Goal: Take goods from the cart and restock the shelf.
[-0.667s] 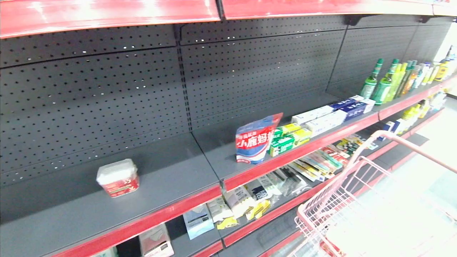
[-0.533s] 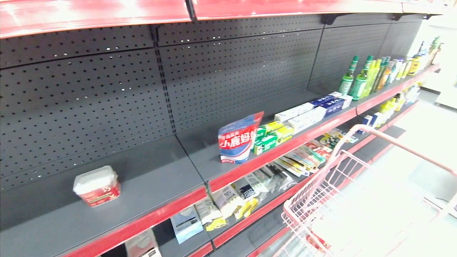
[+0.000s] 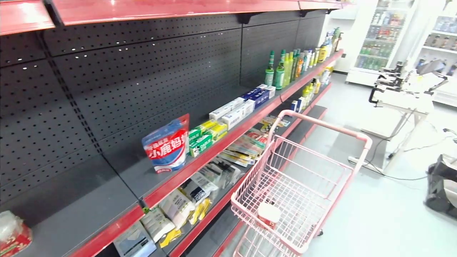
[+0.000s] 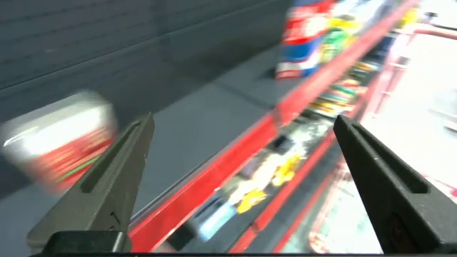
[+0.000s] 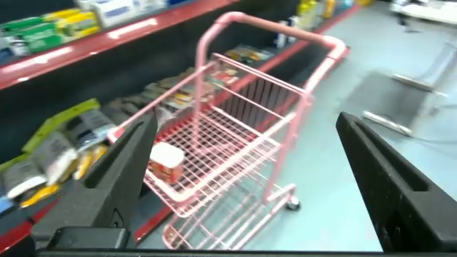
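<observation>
A small red tub with a white lid (image 3: 268, 214) is sitting upright on the floor of the pink wire shopping cart (image 3: 321, 124), at the basket's near end on the side toward the shelving, with nothing touching it. The right gripper (image 5: 244, 123) is held level short of the cart, facing it, with its two dark fingers spread wide and nothing between them. The left gripper (image 4: 243, 123) is likewise gaping wide and gripping nothing, held level in front of the dark grey metal shelf board with a red front edge (image 3: 82, 210). A second red-and-white tub (image 3: 12, 233) is resting on that board at its far left. It's blurred in the left wrist view, but it's probably the same kind of tub. Further right on the same level a blue-and-red pouch (image 3: 167, 146) is standing upright, with green and yellow cartons (image 3: 204, 134) lying just beside it. Then white and blue long boxes (image 3: 237, 109) are lying along the edge, and green bottles (image 3: 275, 71) are standing further along. Flat packets (image 3: 194, 189) are lying on the lower shelf, beside the cart.
</observation>
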`<state>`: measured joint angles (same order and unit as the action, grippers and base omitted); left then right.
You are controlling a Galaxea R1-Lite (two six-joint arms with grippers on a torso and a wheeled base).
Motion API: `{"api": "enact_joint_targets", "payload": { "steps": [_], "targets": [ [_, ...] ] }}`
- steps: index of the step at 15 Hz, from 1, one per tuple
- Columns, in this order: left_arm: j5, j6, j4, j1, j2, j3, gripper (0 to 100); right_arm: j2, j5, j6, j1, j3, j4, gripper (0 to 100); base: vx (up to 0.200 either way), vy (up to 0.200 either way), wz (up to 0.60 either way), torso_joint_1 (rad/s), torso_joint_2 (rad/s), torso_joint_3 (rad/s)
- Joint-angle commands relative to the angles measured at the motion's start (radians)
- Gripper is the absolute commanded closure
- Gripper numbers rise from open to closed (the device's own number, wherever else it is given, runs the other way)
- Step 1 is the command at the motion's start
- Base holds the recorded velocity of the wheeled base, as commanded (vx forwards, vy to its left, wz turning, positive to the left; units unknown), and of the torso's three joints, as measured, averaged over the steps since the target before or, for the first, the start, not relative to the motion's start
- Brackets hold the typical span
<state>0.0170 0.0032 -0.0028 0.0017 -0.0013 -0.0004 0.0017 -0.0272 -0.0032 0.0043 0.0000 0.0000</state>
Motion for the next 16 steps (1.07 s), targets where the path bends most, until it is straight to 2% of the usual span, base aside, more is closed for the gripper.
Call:
{"api": "enact_joint_targets", "payload": {
  "steps": [1,9,10,11,12,13,14,15,16],
  "targets": [
    [0.0,0.0,0.0,0.0,0.001,0.0,0,0.0,0.0,0.0,0.0,0.0,0.0,0,0.0,0.0,-0.6,-0.007,0.0,-0.002],
    [0.0,0.0,0.0,0.001,0.001,-0.001,0,-0.002,0.007,-0.014,0.0,0.0,0.0,0,0.0,0.0,0.0,0.0,0.0,0.0],
    [0.0,0.0,0.0,0.0,0.001,0.0,0,0.027,0.041,-0.017,0.01,-0.04,-0.015,0,0.0,0.0,0.0,0.0,0.0,0.0],
    [0.0,0.0,0.0,0.0,0.001,-0.001,0,0.124,0.069,-0.008,0.033,-0.143,-0.017,0,0.0,0.0,0.0,0.0,0.0,0.0],
    [0.0,0.0,0.0,0.0,0.001,0.0,0,0.584,0.03,0.19,0.045,-0.554,-0.035,0,0.0,0.0,0.0,0.0,0.0,0.0],
    [0.0,0.0,0.0,0.0,0.001,-0.001,0,0.811,0.032,0.282,0.049,-0.787,-0.037,0,0.0,0.0,0.0,0.0,0.0,0.0],
    [0.0,0.0,0.0,0.0,0.001,-0.001,0,0.882,0.03,0.276,0.046,-0.811,-0.041,0,0.0,0.0,0.0,0.0,0.0,0.0],
    [0.0,0.0,0.0,0.001,0.001,-0.001,0,1.055,0.009,0.226,-0.017,-0.815,-0.066,0,0.0,0.0,0.0,0.0,0.0,0.0],
    [0.0,0.0,0.0,0.001,0.001,-0.001,0,1.216,0.047,0.213,-0.084,-0.827,-0.107,0,0.0,0.0,0.0,0.0,0.0,0.0]
  ]
}}
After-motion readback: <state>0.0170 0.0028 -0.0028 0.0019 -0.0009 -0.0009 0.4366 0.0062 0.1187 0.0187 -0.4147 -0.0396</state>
